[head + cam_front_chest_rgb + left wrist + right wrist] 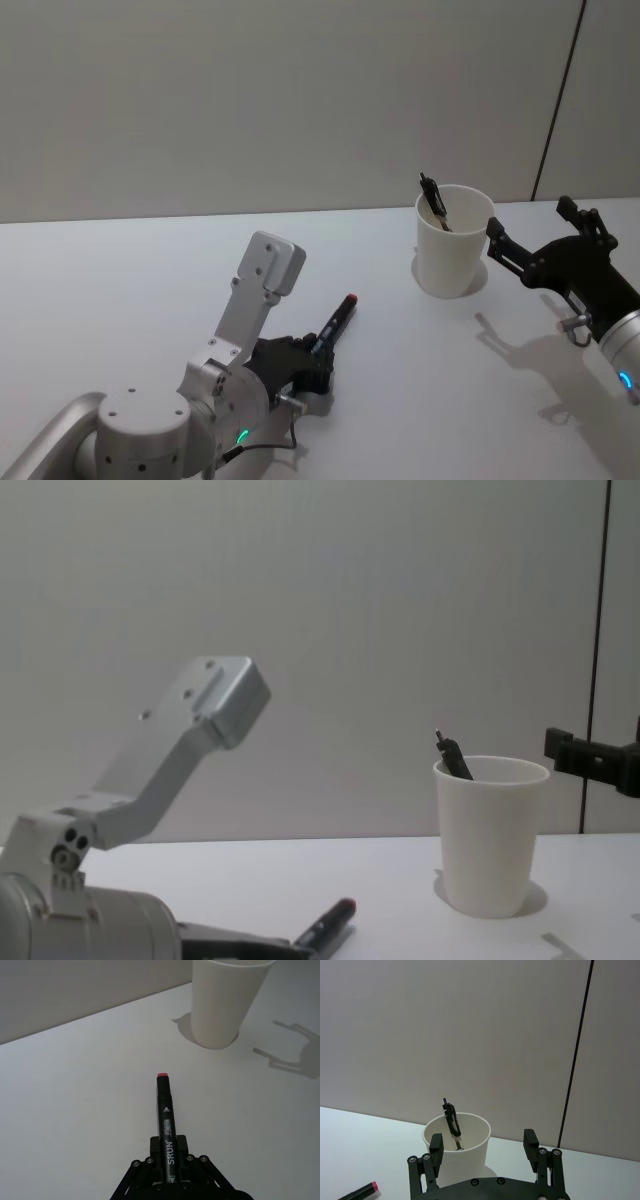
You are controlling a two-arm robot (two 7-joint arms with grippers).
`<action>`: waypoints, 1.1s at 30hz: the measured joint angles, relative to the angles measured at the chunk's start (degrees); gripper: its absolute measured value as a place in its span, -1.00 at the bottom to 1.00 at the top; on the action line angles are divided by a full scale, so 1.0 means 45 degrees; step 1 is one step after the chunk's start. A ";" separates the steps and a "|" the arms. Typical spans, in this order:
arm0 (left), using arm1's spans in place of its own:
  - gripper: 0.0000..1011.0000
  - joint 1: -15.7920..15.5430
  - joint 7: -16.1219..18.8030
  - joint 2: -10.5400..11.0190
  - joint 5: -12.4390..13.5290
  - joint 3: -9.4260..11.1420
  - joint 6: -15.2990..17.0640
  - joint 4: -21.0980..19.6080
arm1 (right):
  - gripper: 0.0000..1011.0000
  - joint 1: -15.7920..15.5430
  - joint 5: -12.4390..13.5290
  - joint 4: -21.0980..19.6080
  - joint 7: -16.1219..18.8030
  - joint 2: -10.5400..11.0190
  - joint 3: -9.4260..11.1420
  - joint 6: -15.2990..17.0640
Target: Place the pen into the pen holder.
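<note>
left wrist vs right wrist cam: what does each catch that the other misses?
Left wrist, not right wrist: the left pincer shut on the marker, the barrel's full length with white lettering, and a pincer's shadow on the table. Right wrist, not left wrist: the right pincer, open, facing the cup; the black pen standing inside it, leaning on the rim; a dark seam on the wall. Both: the white cup and the marker's red end.

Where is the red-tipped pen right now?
In the head view, the pen sits in the left gripper, low and centre, its red tip pointing toward the pen holder farther right.
</note>
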 joint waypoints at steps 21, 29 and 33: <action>-0.64 0.0254 -0.0091 0.0339 -0.0246 -0.0575 -0.3742 -0.0010 | 0.98 0.0000 0.0000 0.0000 0.0000 0.0000 0.0000 0.0000; -0.64 0.0234 -0.0989 0.0525 -0.0605 -0.0862 -0.5416 0.0034 | 0.98 0.0000 0.0000 0.0000 0.0000 0.0000 0.0000 0.0000; -0.64 0.0136 -0.1756 0.0587 -0.0871 -0.0997 -0.6281 0.0157 | 0.98 0.0000 0.0000 0.0000 0.0000 0.0001 0.0000 0.0000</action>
